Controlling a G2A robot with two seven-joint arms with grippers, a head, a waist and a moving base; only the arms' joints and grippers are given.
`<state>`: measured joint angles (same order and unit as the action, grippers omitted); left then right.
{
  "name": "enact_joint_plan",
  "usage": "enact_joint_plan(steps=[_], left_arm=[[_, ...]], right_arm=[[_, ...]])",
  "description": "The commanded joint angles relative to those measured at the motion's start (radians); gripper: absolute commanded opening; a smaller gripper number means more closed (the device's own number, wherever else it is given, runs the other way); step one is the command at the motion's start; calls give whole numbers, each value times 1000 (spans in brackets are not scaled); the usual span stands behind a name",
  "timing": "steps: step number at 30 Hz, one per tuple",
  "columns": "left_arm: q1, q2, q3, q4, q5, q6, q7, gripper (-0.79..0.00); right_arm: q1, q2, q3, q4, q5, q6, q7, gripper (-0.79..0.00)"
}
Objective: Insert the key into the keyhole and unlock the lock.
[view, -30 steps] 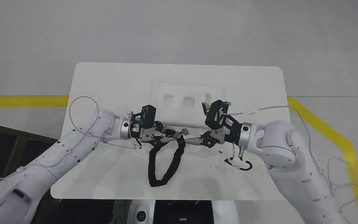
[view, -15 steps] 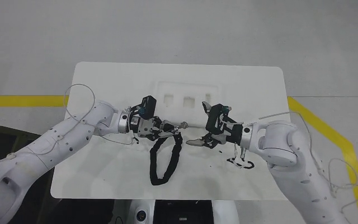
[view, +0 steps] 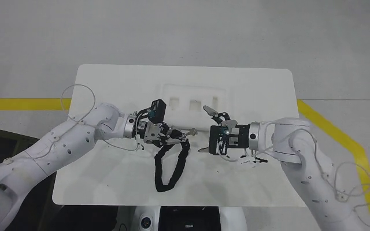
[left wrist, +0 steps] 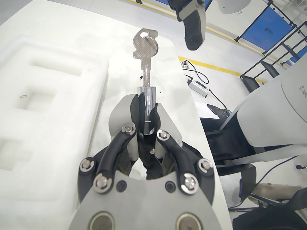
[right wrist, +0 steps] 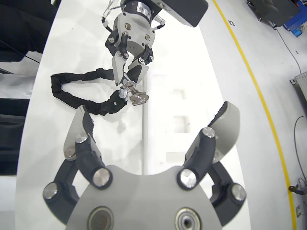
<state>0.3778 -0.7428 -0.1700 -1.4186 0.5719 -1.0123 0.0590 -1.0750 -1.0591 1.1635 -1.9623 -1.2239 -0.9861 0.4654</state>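
**Desk:** Status at the jaws?

**Me:** The left gripper (left wrist: 146, 104) is clamped on the lock cylinder (left wrist: 146, 92), with a pad on either side of the chrome barrel. The key (left wrist: 145, 46) sits in the keyhole, its bow sticking out toward the other arm. The right gripper (right wrist: 156, 113) is spread wide and holds nothing. It faces the key but is clear of it.

**Desk:** And the rest of the lock?

**Me:** The black sleeved chain (view: 167, 167) loops from the cylinder down onto the table (view: 115, 86), just in front of the foam tray (view: 193, 95).

**Desk:** Progress?

**Me:** I judge the insertion done. I can't tell whether the key has been turned, because the chain's end sits close against the cylinder. What's left, as I read it, is to close the right jaws on the bow, turn it, and free the chain end.
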Motion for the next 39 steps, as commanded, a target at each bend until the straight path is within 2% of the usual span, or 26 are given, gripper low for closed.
enact_joint_plan(steps=[1,3,4,8,12,14,27,34,39], left_arm=[[-4,1,0,-4,-31,0,-33,-785],[-5,2,0,-7,-52,0,-55,-785],[-3,2,0,-11,-66,0,-68,-785],[-1,2,0,-11,-97,0,-87,-785],[8,1,0,-18,-105,0,-89,-785],[12,2,0,-16,-109,0,-84,-785],[20,5,0,-14,-98,0,-68,-785],[23,5,0,-15,-94,0,-64,-785],[23,5,0,-13,-90,0,-60,-785]], right_arm=[[7,-1,-15,0,-55,-5,-29,0],[12,-2,-28,-5,-93,1,-49,0],[14,-2,-39,-7,-117,7,-64,-52],[22,-3,-63,-6,-175,13,-78,-139],[26,-2,-74,-5,-206,15,-92,-286],[25,-1,-76,-6,-218,14,-90,-400],[11,8,-66,-33,-243,15,-93,-477],[16,9,-71,-34,-242,19,-109,-570],[26,8,-90,-30,-237,14,-113,-677]])
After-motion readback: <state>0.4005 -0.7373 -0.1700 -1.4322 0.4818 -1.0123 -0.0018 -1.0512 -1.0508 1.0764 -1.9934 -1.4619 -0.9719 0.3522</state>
